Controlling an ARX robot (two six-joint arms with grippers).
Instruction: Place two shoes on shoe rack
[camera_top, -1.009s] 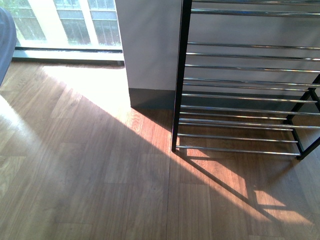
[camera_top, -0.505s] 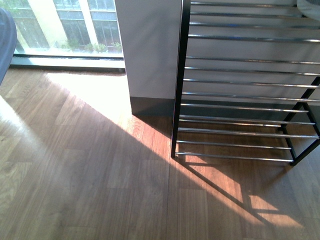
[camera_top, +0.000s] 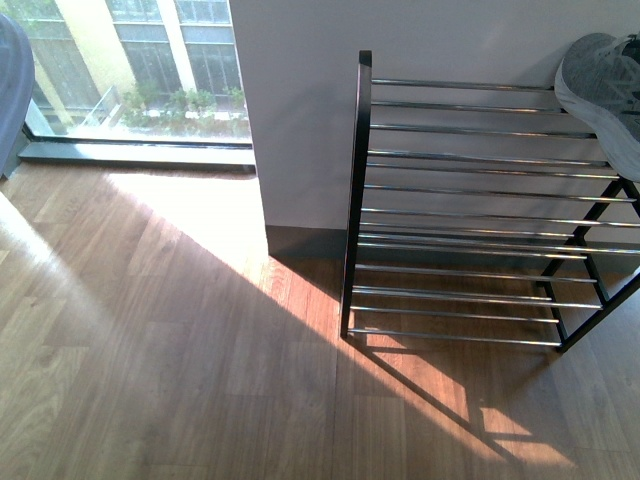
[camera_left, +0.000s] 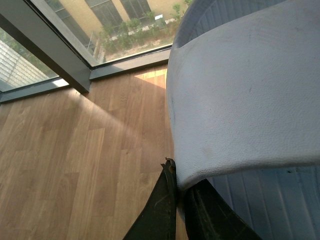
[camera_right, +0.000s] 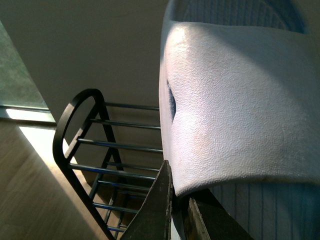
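My left gripper (camera_left: 181, 197) is shut on the strap edge of a pale blue slide (camera_left: 240, 90), held above the wood floor near the window. My right gripper (camera_right: 179, 202) is shut on the strap edge of the other pale blue slide (camera_right: 240, 100), held up beside the shoe rack (camera_right: 100, 150). In the front view the rack (camera_top: 460, 160) stands against the white wall, with black uprights and chrome rods. A grey knit sneaker (camera_top: 605, 90) rests on its top tier at the far right. A blue-grey edge of a slide (camera_top: 12, 80) shows at the far left.
A floor-to-ceiling window (camera_top: 140, 60) with a dark frame runs along the back left. A white wall corner (camera_top: 300, 120) stands just left of the rack. Sunlight and the rack's shadow lie across the wood floor (camera_top: 200, 350).
The front view has swung upward: the rack sits lower in the picture, and its top tier and the grey sneaker have come into view.
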